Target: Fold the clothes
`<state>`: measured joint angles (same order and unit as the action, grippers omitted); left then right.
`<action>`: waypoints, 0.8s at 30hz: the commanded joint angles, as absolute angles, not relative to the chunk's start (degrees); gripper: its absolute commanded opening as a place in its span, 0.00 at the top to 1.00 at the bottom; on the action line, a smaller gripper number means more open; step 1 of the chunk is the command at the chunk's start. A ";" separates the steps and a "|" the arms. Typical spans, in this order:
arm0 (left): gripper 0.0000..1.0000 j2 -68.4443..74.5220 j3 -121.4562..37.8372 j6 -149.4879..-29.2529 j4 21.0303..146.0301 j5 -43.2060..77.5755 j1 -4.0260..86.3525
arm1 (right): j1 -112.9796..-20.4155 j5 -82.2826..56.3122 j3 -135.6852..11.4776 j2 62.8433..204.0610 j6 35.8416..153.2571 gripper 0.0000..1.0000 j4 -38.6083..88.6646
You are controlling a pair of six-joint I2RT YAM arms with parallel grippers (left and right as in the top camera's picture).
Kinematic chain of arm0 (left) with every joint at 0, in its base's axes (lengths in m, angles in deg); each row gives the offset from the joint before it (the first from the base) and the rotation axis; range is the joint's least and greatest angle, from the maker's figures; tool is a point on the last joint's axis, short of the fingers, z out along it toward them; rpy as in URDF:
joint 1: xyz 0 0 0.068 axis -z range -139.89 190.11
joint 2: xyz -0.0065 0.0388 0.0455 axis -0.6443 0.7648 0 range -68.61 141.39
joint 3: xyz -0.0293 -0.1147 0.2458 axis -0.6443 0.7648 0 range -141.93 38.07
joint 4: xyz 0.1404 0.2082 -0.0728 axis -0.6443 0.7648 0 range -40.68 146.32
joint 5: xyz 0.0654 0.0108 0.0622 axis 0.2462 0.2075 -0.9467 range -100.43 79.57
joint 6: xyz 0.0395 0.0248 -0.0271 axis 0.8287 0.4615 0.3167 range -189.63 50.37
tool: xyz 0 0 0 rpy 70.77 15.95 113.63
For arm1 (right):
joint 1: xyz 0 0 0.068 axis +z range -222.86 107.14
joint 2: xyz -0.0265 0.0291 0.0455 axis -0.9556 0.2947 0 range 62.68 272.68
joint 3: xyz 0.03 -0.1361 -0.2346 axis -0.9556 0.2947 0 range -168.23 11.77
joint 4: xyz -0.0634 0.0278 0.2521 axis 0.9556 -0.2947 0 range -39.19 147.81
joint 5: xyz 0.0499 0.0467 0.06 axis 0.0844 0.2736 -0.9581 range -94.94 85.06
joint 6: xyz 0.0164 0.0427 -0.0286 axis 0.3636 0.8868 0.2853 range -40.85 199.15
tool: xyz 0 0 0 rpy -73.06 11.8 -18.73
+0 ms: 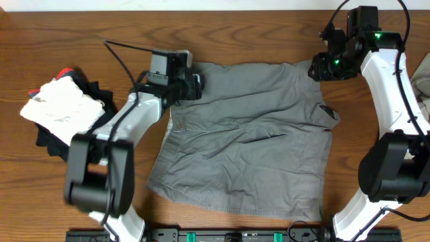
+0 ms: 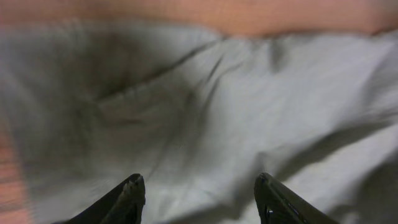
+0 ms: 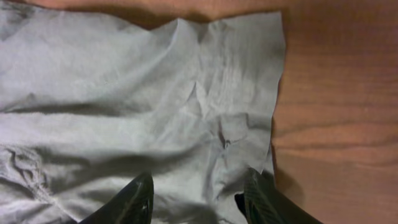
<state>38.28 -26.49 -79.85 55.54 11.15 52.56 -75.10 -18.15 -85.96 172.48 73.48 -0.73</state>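
Left wrist, left pincer [image 2: 199, 183] parted, over shorts [image 2: 249, 93]

Wooden table [image 1: 235, 27] fills the overhead view: mid-brown surface, grain running side to side, a few darker streaks. Black rail [image 1: 168, 235] lies along the table's near edge. Small green fittings [image 1: 190, 236] sit in the rail near its middle, possibly clips; too small to tell. Light is even and from above. Shadows on the wood beyond the rail are soft and short. In the right wrist view the wood reads warmer, orange-red.
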 commanded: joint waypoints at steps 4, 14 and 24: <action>0.41 46.11 -26.62 -78.21 52.35 12.29 52.23 | -76.50 -18.48 -85.37 176.46 71.91 0.49 2.64; 0.41 50.68 -26.62 -79.57 52.33 3.87 50.09 | -81.07 -23.82 -85.37 185.07 74.48 0.53 11.33; 0.41 50.68 -26.62 -79.55 53.05 3.87 50.11 | -81.07 -29.59 -85.37 190.33 80.93 0.52 22.63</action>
<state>46.74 -28.19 -78.80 50.82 8.42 51.10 -81.33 -25.89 -85.61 187.65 77.46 21.59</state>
